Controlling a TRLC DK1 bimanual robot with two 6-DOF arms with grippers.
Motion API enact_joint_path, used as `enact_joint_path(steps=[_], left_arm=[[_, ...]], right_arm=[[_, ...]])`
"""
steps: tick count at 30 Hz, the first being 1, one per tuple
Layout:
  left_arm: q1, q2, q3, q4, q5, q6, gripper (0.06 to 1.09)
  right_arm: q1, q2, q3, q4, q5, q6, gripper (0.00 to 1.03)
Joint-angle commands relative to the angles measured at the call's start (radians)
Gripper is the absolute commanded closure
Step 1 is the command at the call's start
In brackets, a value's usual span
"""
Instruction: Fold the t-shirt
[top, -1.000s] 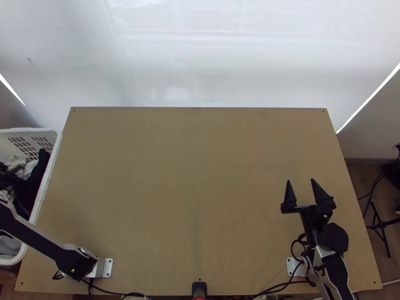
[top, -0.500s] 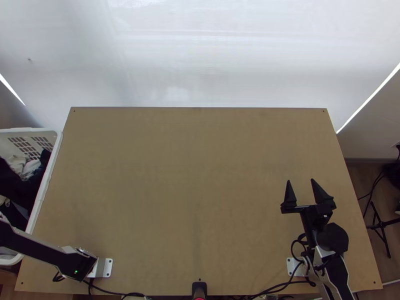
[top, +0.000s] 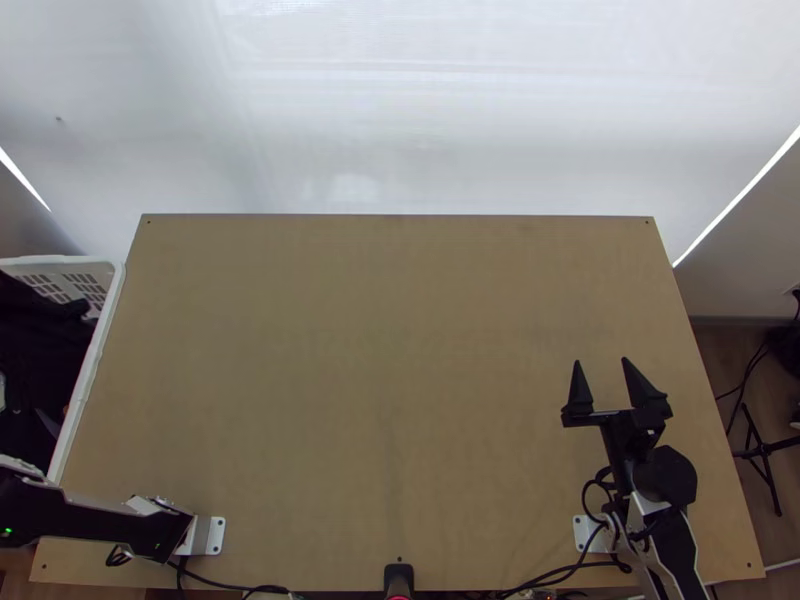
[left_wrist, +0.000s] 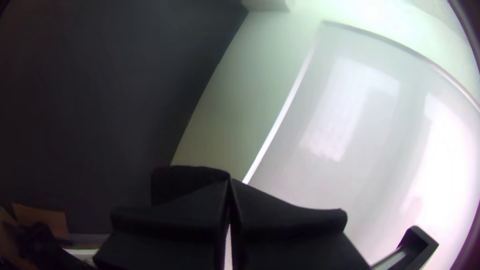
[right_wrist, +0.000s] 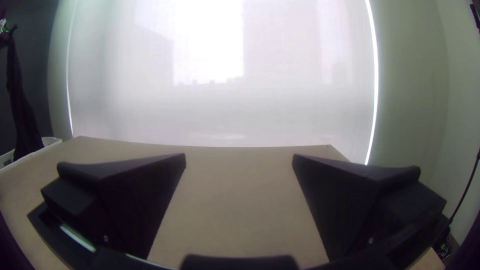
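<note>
The left hand (left_wrist: 230, 180) gripped the soft-looking dark shirt (right_wrist: 22, 110), its lower end (right_wrist: 27, 147) probably best for the open right hand (right_wrist: 239, 160).

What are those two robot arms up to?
The left gripper has its fingers closed on a dark cloth, which hangs down over the white laundry basket beside the table. It could be the t-shirt, but it hangs too bunched to be sure. The right gripper is open and holds nothing, above its own side of the table. Nothing is laid out for folding yet.
</note>
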Motion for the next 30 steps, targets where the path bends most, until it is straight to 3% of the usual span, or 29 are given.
enact_joint_path(steps=[1,5,13,20,30], left_arm=[[-0.003,-0.139,-0.002,0.048,0.110,-0.101,1.05],[-0.081,-0.215,-0.067,0.039,0.216,-0.130,1.05],[-0.460,-0.307,-0.228,-0.104,0.213,-0.047,1.05],[-0.939,-0.328,-0.453,-0.131,-0.036,0.106,1.05],[-1.502,-0.225,-0.716,0.027,-0.320,0.229,1.05]], right_arm=[[0.000,0.000,0.000,0.000,0.000,0.000,0.03],[0.000,0.000,0.000,0.000,0.000,0.000,0.03],[0.000,0.000,0.000,0.000,0.000,0.000,0.03],[0.000,0.000,0.000,0.000,0.000,0.000,0.03],[0.000,0.000,0.000,0.000,0.000,0.000,0.03]])
